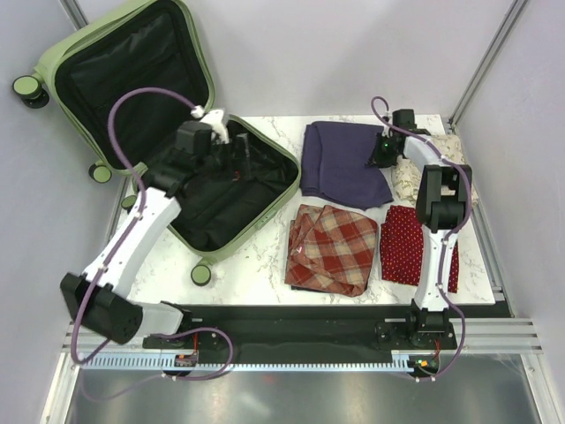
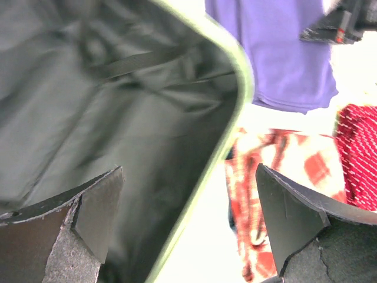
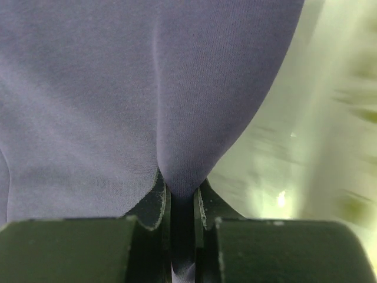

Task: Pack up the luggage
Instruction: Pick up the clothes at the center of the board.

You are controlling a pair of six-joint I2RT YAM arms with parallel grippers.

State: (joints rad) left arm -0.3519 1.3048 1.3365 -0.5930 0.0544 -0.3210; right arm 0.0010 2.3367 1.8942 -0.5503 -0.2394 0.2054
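Note:
The sage-green luggage (image 1: pixel 251 137) lies open at the left of the table, black lining up, its lid (image 1: pixel 132 62) propped against the back wall. My left gripper (image 1: pixel 214 124) is open and empty above the luggage's far rim; its wrist view shows the black lining (image 2: pixel 106 118) and green rim (image 2: pixel 235 106). My right gripper (image 1: pixel 382 152) is shut on the right edge of a folded purple cloth (image 1: pixel 340 163), pinched between the jaws in the right wrist view (image 3: pixel 179 177).
A red plaid cloth (image 1: pixel 331 247) lies at the table's middle front. A red dotted cloth (image 1: pixel 408 243) lies to its right. A pale floral cloth (image 1: pixel 424 172) lies under the right arm at the back right. Caster wheels (image 1: pixel 201 274) stick out from the luggage.

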